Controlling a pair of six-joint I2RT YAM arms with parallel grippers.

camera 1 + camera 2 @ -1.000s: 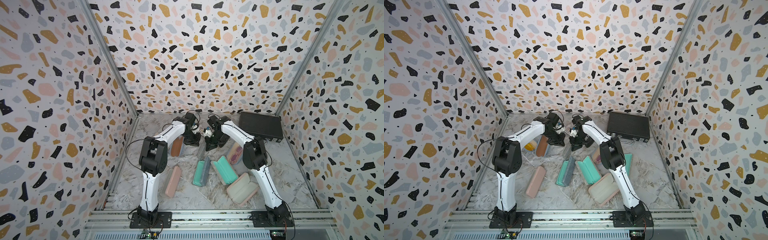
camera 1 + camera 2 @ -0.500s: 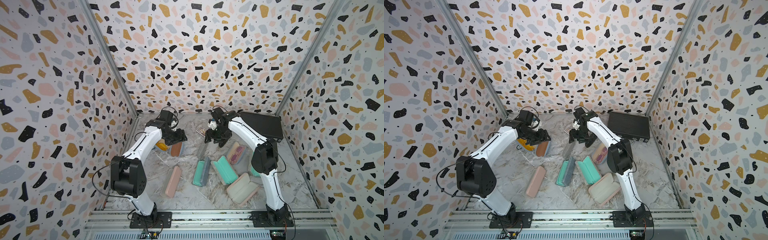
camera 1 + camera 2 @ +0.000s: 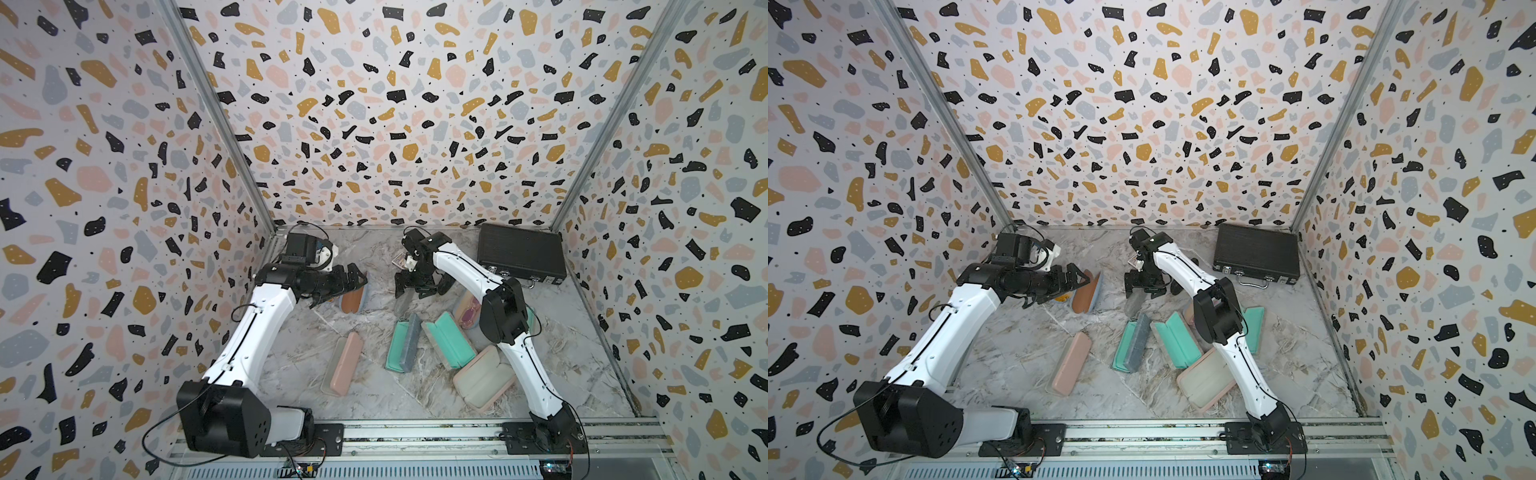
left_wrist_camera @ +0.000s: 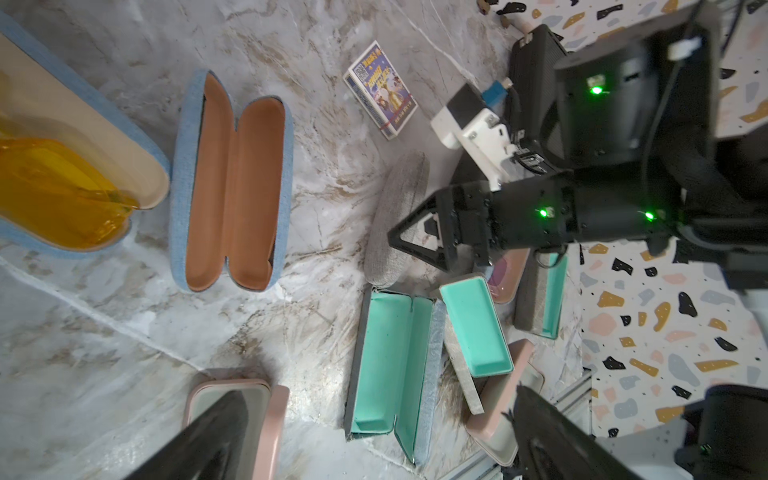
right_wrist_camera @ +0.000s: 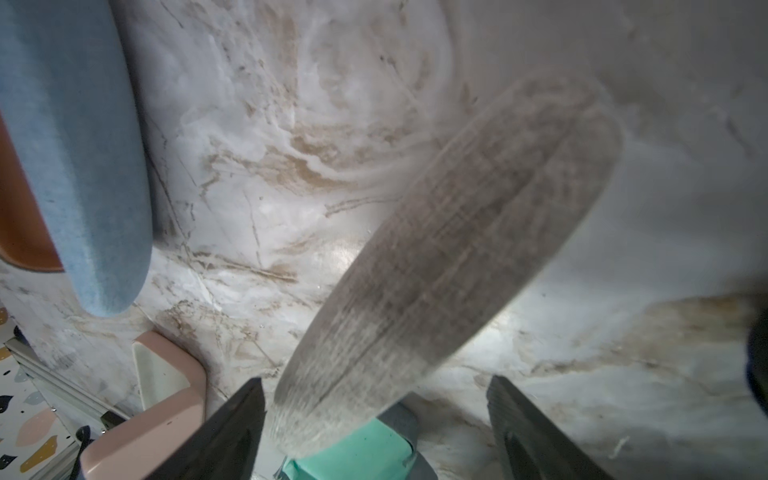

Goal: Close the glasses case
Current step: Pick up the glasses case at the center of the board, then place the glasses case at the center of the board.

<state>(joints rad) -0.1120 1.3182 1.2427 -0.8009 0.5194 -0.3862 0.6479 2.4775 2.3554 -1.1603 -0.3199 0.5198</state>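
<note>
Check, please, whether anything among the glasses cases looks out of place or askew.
A small printed box lies among the cases and is no glasses case. The open teal cases lie crookedly, at different angles with gaps between them.

Terrazzo-patterned walls (image 3: 374, 124) around grey marbled floor (image 3: 291, 365)

The cell was bright and evenly lit from overhead, with only faint, soft shadows on the marble tabletop (image 3: 299, 361). In both top views the corner posts (image 3: 216, 120) leaned and bowed outward. In the right wrist view the grey case (image 5: 449, 257) was smeared by motion blur, and a white glare patch lay beside it. On the left gripper (image 4: 376, 397) the fingers (image 4: 208, 440) loomed out of focus.
</note>
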